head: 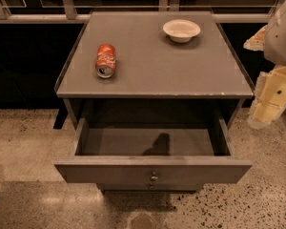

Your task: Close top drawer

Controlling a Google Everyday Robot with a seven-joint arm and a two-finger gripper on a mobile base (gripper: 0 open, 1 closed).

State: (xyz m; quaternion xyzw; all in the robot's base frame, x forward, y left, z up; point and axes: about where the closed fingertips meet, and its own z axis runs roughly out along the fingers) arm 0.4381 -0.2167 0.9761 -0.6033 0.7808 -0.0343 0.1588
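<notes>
The top drawer [109, 171] of a grey cabinet stands pulled far out toward me. Its wide flat front carries a small round metal knob [154, 178] at the centre. The inside of the drawer [133, 142] is empty. My arm comes in at the right edge of the view, and its cream-coloured gripper [269, 104] hangs beside the cabinet's right front corner. The gripper is apart from the drawer, above and to the right of the drawer front.
A red soda can [105, 60] lies on its side on the cabinet top [152, 70] at the left. A white bowl [181, 30] sits at the back right. A lower drawer's knob [151, 186] peeks out below. Speckled floor surrounds the cabinet, and a railing runs behind it.
</notes>
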